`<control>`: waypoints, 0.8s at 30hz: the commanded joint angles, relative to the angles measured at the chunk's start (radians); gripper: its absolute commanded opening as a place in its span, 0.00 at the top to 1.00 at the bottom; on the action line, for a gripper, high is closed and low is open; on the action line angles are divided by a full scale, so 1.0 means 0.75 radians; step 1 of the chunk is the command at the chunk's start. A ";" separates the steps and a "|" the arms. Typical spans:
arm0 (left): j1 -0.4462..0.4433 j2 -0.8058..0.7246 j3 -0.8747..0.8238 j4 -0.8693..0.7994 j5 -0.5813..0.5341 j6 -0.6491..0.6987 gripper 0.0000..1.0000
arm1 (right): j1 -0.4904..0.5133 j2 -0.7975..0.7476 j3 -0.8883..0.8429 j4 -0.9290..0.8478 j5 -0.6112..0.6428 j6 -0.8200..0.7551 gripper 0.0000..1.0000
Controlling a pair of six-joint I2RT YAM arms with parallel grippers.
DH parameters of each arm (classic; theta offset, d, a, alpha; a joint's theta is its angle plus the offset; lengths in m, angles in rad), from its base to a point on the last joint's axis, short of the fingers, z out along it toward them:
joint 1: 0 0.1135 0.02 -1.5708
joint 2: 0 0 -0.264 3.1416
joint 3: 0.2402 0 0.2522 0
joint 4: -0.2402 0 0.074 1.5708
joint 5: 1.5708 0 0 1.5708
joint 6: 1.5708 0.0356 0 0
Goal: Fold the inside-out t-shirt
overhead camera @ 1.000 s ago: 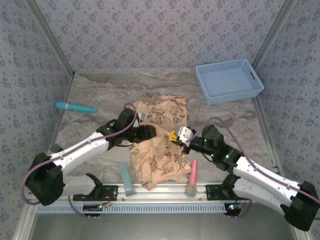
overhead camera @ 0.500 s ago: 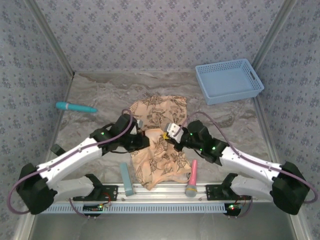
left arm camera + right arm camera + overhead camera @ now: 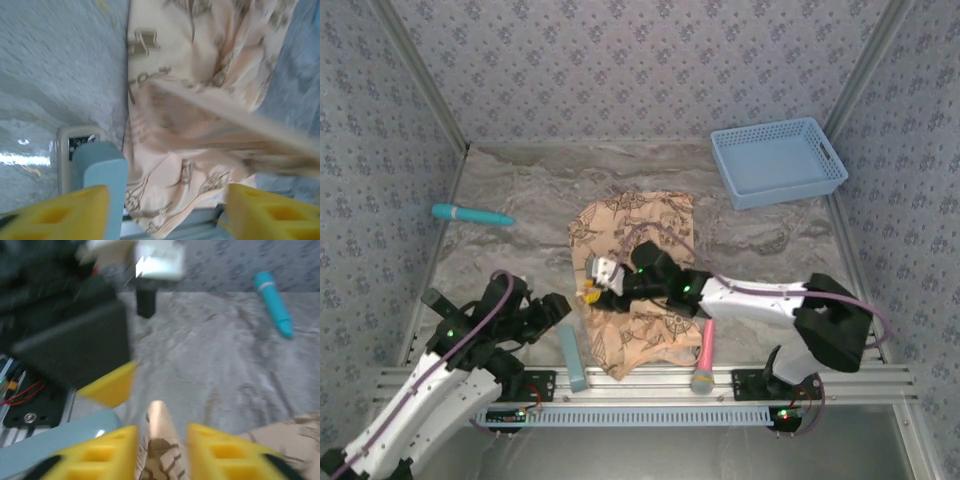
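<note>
The inside-out t-shirt [image 3: 638, 232] lies crumpled mid-table, peach-tan with a brown print. My right arm reaches leftwards over it, and my right gripper [image 3: 596, 277] is at the shirt's left edge. In the right wrist view my right gripper [image 3: 161, 434] is open, with a raised fold of the t-shirt [image 3: 161, 422] standing between the yellow fingers and a gap on each side. My left gripper [image 3: 558, 308] is drawn back to the near left, off the cloth. In the left wrist view it [image 3: 162, 215] is wide open and empty, with the t-shirt [image 3: 200, 65] beyond.
A light blue block [image 3: 573, 356] lies by the shirt's near left corner, close to the left gripper. A pink-handled tool [image 3: 705, 354] lies near right. A teal pen [image 3: 471, 214] is far left, a blue basket [image 3: 778, 160] far right. A metal rail [image 3: 650, 381] lines the near edge.
My left arm has pulled back to the near left, off the shirt, and its jaws have opened. My right gripper has swept left across the shirt and its jaws have parted.
</note>
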 commanded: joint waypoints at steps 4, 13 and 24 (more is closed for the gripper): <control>0.136 0.125 0.061 -0.048 0.000 0.188 0.16 | -0.098 -0.053 0.044 -0.118 0.217 0.022 0.51; 0.158 0.738 0.179 0.241 0.110 0.410 0.26 | -0.475 -0.106 0.174 -0.543 0.376 0.001 0.27; -0.023 1.053 0.377 0.213 0.208 0.578 0.36 | -0.740 0.392 0.736 -0.940 0.351 0.878 0.00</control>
